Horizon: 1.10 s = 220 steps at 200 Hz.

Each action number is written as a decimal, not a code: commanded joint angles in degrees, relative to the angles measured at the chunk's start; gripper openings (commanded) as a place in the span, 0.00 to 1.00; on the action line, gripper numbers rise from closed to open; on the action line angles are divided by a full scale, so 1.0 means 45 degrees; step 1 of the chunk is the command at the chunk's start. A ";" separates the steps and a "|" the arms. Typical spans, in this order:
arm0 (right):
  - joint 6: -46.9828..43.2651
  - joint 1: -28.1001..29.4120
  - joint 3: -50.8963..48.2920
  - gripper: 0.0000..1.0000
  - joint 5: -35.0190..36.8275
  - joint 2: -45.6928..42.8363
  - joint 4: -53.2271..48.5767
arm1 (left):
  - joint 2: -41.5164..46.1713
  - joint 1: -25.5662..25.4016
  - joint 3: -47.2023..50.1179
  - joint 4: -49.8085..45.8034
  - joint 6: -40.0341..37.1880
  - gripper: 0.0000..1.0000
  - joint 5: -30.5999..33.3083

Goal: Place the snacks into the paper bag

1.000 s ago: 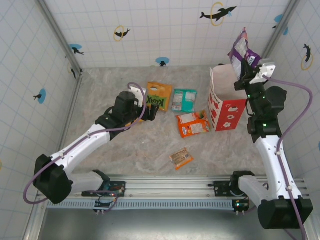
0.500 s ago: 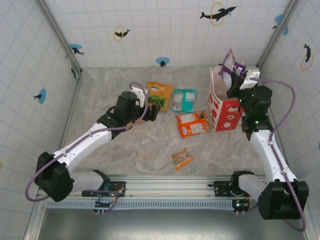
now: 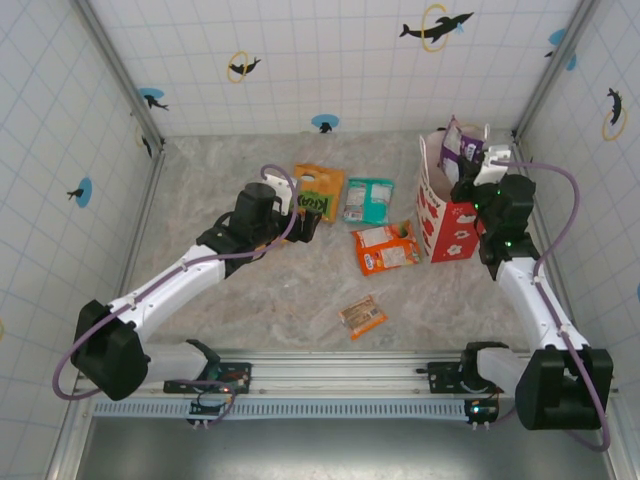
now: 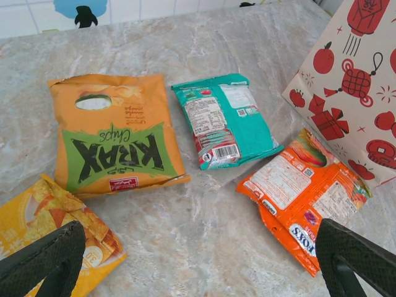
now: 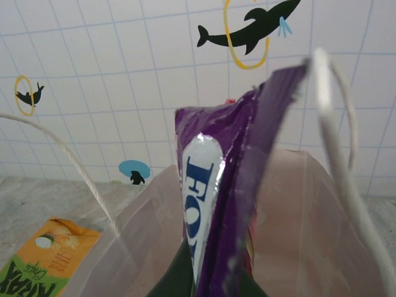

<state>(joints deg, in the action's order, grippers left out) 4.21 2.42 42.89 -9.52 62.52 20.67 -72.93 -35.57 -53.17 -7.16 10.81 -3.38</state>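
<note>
Having dropped from high above, right gripper [image 3: 467, 168] pinches the purple packet [image 3: 460, 145] at the paper bag [image 3: 450, 228] mouth, handles [image 5: 334, 124] flanking it; left gripper [image 3: 305, 218] hangs spread near Krax packet [image 3: 318, 190].

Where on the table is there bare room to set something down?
Bare table far left, between the wall and the Krax packet, and near centre around the bar. Crowded from there past the teal packet and orange packet to the bag.

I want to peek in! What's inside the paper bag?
A purple packet sticks down into the open top of the paper bag. The packet and the bag's walls cover the bottom, so anything lying deeper cannot be seen.
</note>
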 commanded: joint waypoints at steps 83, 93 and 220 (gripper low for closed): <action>-0.0133 0.0072 0.0335 0.48 0.0436 -0.1284 -0.0660 | -0.0083 0.0182 -0.0207 -0.0212 0.0708 0.97 0.0069; -0.0148 0.0240 0.0473 0.48 0.0465 -0.1496 -0.1118 | -0.0112 0.0273 -0.0254 -0.0314 0.0909 0.97 0.0033; -0.0309 0.9135 0.2057 0.51 0.6564 -0.2071 -0.5395 | -0.0221 0.3849 0.0426 -0.2407 0.2719 0.97 -0.1310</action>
<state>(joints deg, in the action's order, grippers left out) 2.96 37.93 48.69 10.90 52.64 -1.30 -73.65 -20.84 -52.51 -14.52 20.23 -7.40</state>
